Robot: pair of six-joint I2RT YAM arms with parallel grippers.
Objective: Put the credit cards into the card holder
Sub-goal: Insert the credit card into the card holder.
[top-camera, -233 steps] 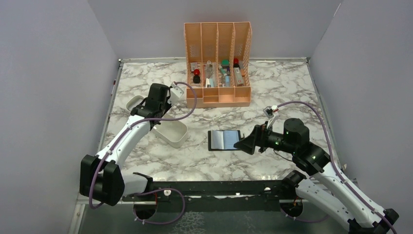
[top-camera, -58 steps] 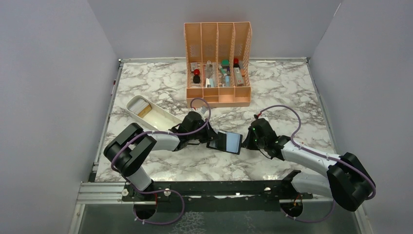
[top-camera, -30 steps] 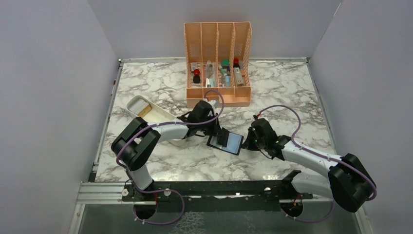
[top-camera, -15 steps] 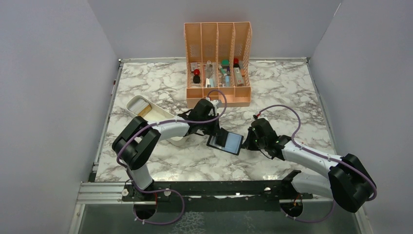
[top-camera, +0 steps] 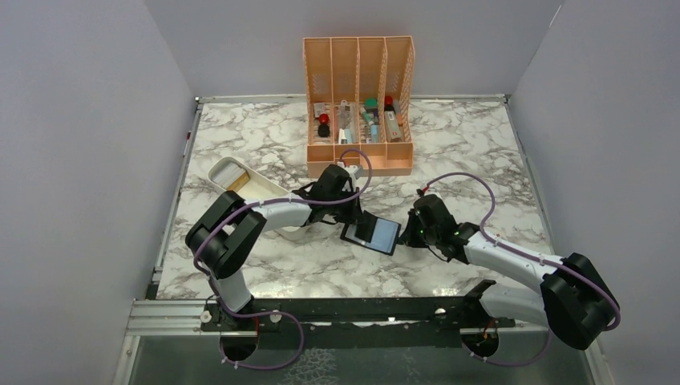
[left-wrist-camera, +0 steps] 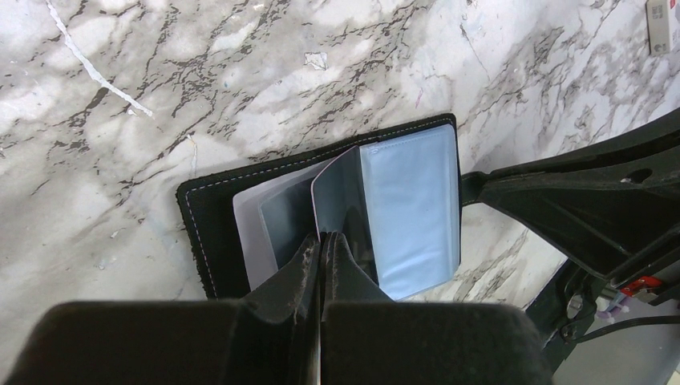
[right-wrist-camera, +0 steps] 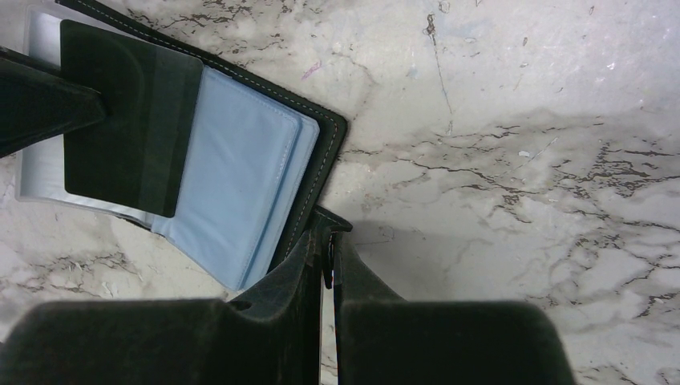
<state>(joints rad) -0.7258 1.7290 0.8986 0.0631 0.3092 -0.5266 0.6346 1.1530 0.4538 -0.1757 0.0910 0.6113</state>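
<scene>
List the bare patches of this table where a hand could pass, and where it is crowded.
Bare: right of the tall orange slotted organiser to the right wall; the back-left corner behind the oblong white plastic tray; the near strip before the black folding card holder. Crowded: centre, where left gripper and right gripper meet at it.

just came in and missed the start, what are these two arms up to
The left tool grips a dark card over the pockets of the open holder; it isn't clearly slotted in yet. The right tool pinches the holder's right edge, steadying it. A gold card lies in the white tray behind.
</scene>
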